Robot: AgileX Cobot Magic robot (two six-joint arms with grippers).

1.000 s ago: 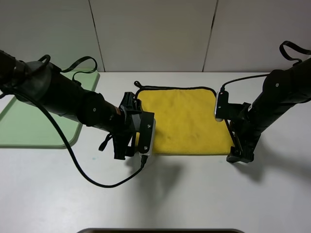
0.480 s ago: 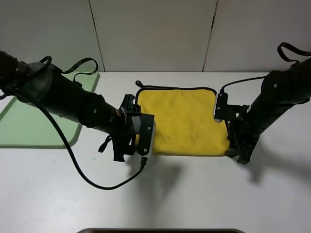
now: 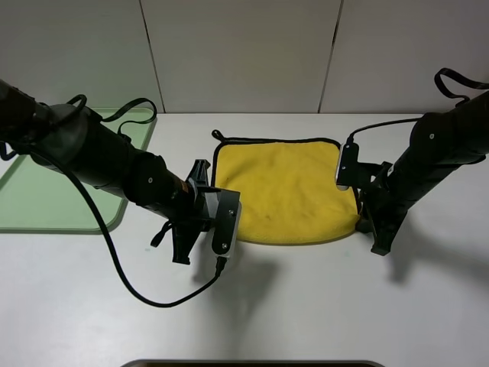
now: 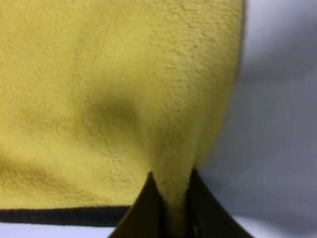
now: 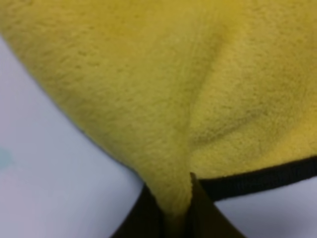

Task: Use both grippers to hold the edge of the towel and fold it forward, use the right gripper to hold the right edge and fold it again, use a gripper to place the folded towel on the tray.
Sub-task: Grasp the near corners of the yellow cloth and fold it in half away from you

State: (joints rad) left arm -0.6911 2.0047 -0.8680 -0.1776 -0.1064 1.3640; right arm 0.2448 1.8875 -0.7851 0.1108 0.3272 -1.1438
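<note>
Firmly pinching towel [image 3: 284, 191] folds near its front edge [image 4: 59, 216]: left jaws at 7 o'clock, right jaws at 5 o'clock; tray [image 3: 53, 199] at 9 o'clock on counter [image 3: 306, 306].

The left arm [image 3: 99, 160] comes in low from its side, and the right arm [image 3: 435, 153] is bent steeply down at the wrist. The left gripper [image 4: 171, 208] and right gripper [image 5: 173, 210] both have jaws pinched tight on a fold of the towel [image 3: 283, 191].
</note>
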